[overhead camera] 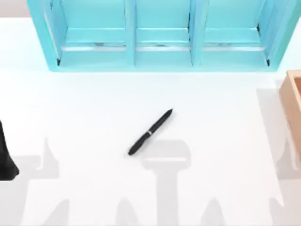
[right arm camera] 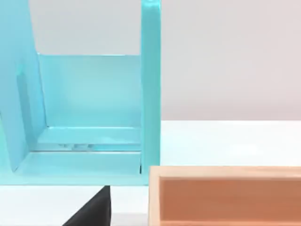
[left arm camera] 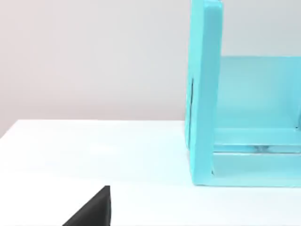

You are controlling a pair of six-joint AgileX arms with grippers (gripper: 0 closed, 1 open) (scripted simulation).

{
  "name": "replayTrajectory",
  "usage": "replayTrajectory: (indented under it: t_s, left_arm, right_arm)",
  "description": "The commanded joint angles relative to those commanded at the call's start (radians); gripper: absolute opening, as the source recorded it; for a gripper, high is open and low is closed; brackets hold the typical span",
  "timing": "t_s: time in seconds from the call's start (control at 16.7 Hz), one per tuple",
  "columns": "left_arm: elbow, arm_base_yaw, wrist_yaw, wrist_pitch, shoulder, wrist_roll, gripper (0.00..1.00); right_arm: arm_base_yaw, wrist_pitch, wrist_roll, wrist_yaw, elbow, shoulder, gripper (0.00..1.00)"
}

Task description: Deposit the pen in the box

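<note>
White table (overhead camera: 84, 103), pen (overhead camera: 150, 132) mid-surface, well apart from left end effector (overhead camera: 7, 157), opening state untellable.

A white counter (overhead camera: 84, 108) carries three things. The pen (overhead camera: 150, 132) lies flat on it near the middle, set diagonally. Beyond the pen, along the far edge, stands a turquoise shelf (overhead camera: 160, 59) with three compartments. Well right of the pen, at the counter's right edge, sits the tan box (overhead camera: 292, 96).
</note>
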Motion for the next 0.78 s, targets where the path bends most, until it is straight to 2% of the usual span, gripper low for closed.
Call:
replayTrajectory:
  t_s: [0.18, 0.36, 0.54, 0.78]
  left_arm:
    - [0.0, 0.0, 0.0, 0.0, 0.0, 0.0, 1.0]
    - [0.0, 0.0, 0.0, 0.0, 0.0, 0.0, 1.0]
    - [0.0, 0.0, 0.0, 0.0, 0.0, 0.0, 1.0]
    - [0.0, 0.0, 0.0, 0.0, 0.0, 0.0, 1.0]
  right_arm:
    - [0.004, 0.0, 0.01, -0.001, 0.008, 0.01, 1.0]
    - [0.042, -0.003, 0.1, -0.008, 0.079, 0.104, 1.0]
    - [0.113, -0.011, 0.259, -0.026, 0.201, 0.294, 1.0]
    - [0.236, -0.033, 0.53, -0.059, 0.401, 0.686, 1.0]
